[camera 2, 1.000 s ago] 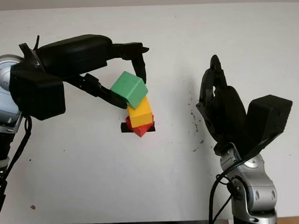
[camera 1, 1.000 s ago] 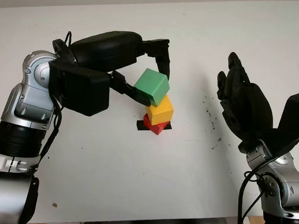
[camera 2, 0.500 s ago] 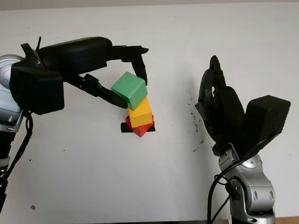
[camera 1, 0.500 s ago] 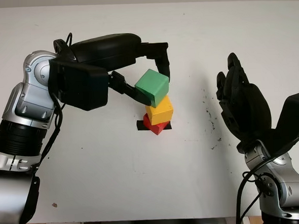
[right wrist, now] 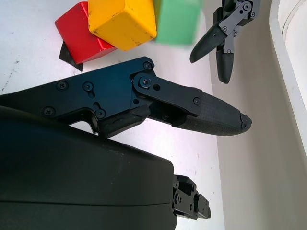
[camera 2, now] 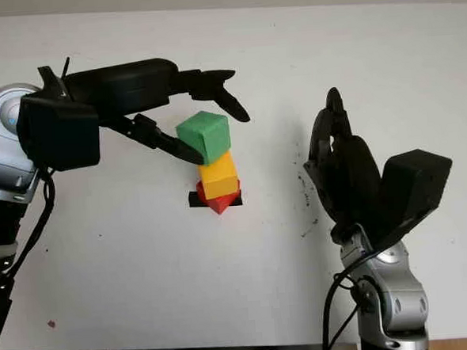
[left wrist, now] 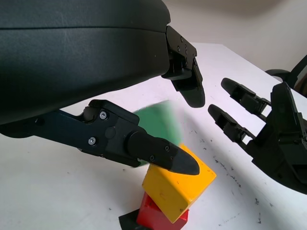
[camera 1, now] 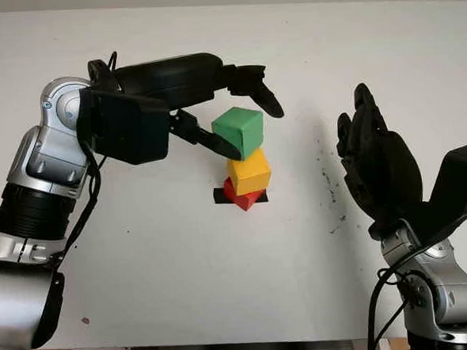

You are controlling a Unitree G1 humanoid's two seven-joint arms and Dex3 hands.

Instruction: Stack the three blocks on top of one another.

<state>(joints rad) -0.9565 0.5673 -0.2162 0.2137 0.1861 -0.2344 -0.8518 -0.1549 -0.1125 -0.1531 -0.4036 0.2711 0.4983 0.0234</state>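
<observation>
- Left hand [camera 1: 237, 111] up over the middle of the table [camera 1: 143, 260], open and holding nothing; one finger reaches over the far side of the green block [camera 1: 240, 132], another sits at its near-left side, can't tell if that one touches it.
- Green block is on top of the yellow block [camera 1: 250, 174], looks fairly level, sitting a bit off to the left of it.
- Yellow block is on the red block [camera 1: 241, 197], turned a little so the corners don't line up.
- Red block sits on a small black mark [camera 1: 219, 196] on the table.
- Right hand [camera 1: 376, 166] is off to the right of the stack, well apart from it, raised above the table, open, nothing in it.
- Some dark specks [camera 1: 326, 173] on the table between the stack and the right hand.
</observation>
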